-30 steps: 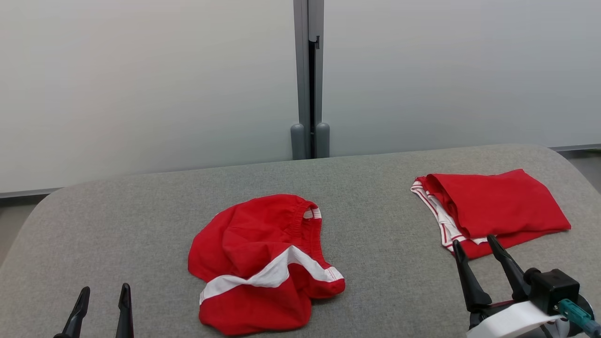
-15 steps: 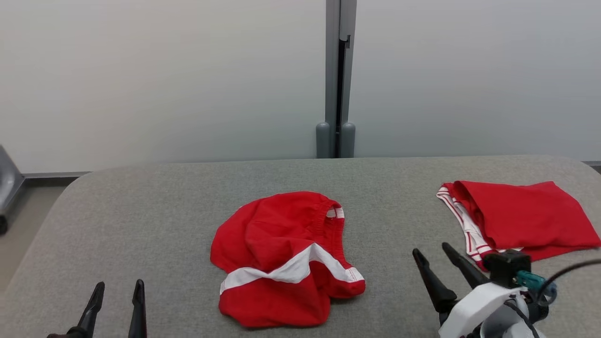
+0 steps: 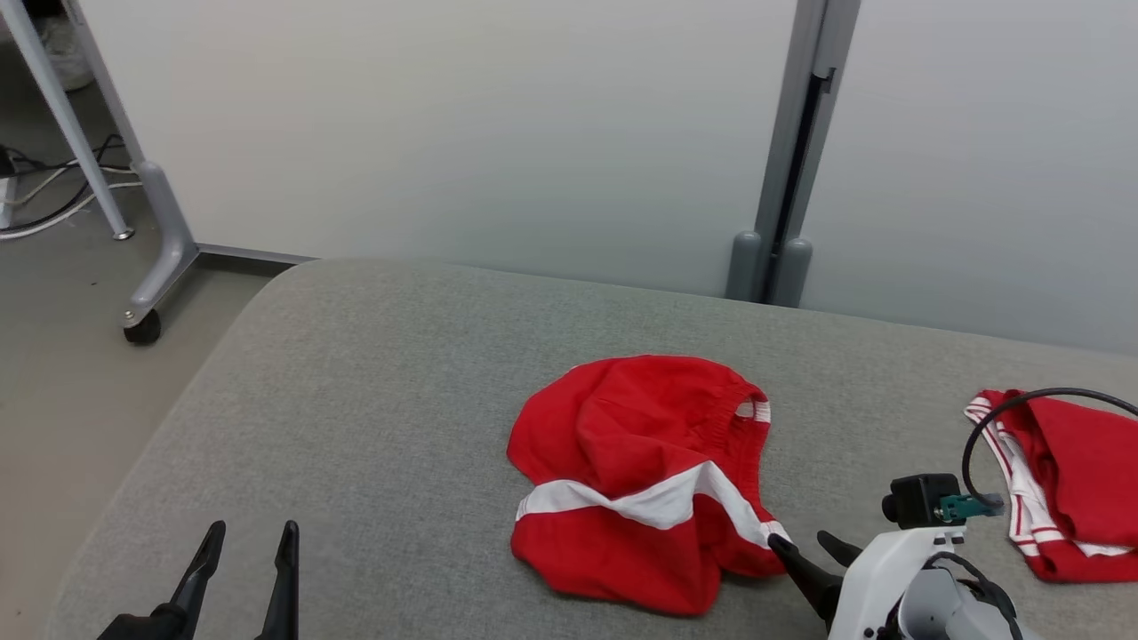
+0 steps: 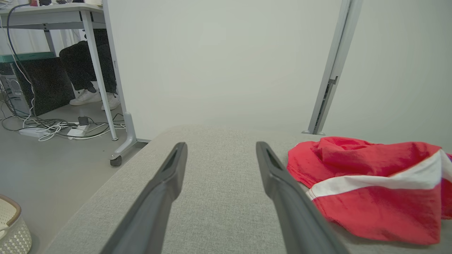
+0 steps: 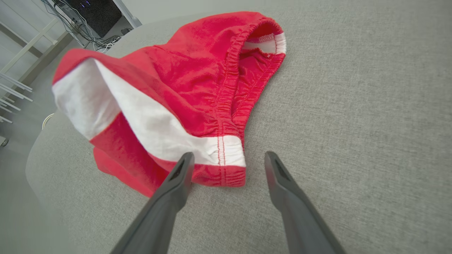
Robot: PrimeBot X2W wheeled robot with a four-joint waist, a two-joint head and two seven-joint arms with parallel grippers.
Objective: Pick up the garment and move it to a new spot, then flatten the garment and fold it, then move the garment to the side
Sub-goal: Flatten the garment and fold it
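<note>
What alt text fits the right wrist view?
A crumpled red garment with a white stripe and an elastic waistband lies on a grey padded table. The right gripper is open, and its two dark fingers point at the garment's near corner, which sits at the gap between the fingertips.

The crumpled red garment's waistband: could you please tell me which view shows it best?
The right wrist view: the waistband lies close, gathers and stitching sharp. The head view shows it small, edging the garment. The left wrist view is side-on, waistband unclear.
</note>
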